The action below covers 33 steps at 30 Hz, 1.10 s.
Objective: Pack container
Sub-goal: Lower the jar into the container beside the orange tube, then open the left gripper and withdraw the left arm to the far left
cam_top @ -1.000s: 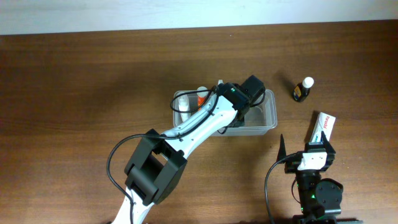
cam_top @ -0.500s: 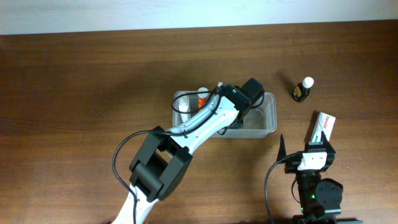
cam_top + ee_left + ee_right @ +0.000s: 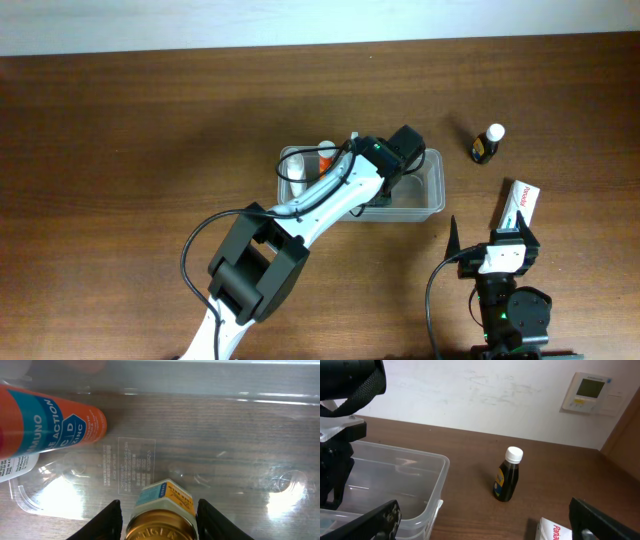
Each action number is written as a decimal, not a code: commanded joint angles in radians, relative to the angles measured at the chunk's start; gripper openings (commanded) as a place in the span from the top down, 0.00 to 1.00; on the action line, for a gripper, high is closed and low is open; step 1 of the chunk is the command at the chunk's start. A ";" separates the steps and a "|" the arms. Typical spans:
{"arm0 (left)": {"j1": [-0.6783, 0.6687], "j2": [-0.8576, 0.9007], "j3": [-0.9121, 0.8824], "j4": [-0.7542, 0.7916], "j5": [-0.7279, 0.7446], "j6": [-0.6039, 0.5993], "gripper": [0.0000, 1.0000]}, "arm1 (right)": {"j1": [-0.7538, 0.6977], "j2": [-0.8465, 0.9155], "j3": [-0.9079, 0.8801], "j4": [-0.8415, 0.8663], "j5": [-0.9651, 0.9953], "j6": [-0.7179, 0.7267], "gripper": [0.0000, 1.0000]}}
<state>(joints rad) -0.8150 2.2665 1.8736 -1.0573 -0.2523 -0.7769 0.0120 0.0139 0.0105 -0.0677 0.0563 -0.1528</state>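
One container [image 3: 434, 188], one tube [image 3: 55, 425], one jar [image 3: 161, 510], one bottle [image 3: 487, 144].

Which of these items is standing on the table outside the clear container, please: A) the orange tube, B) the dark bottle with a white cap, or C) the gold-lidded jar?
B: the dark bottle stands upright on the table to the right of the container, whereas the orange tube lies inside it and the gold-lidded jar is held by the left gripper over its floor.

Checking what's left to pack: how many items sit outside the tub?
2: a dark bottle standing right of the tub, a white box lying nearer the robot. The arm may hide more.
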 commanded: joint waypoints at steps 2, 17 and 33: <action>0.000 0.006 -0.009 -0.002 -0.006 0.008 0.51 | 0.008 -0.007 -0.005 -0.008 0.016 0.016 0.02; 0.000 0.005 0.219 -0.184 -0.006 0.024 0.51 | 0.008 -0.007 -0.005 -0.008 0.016 0.016 0.02; 0.317 0.005 0.644 -0.570 -0.112 0.097 0.17 | 0.008 -0.007 -0.005 -0.007 0.016 0.016 0.02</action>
<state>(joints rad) -0.6331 2.2688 2.4565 -1.5753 -0.2680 -0.6914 0.0120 0.0139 0.0105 -0.0677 0.0563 -0.1520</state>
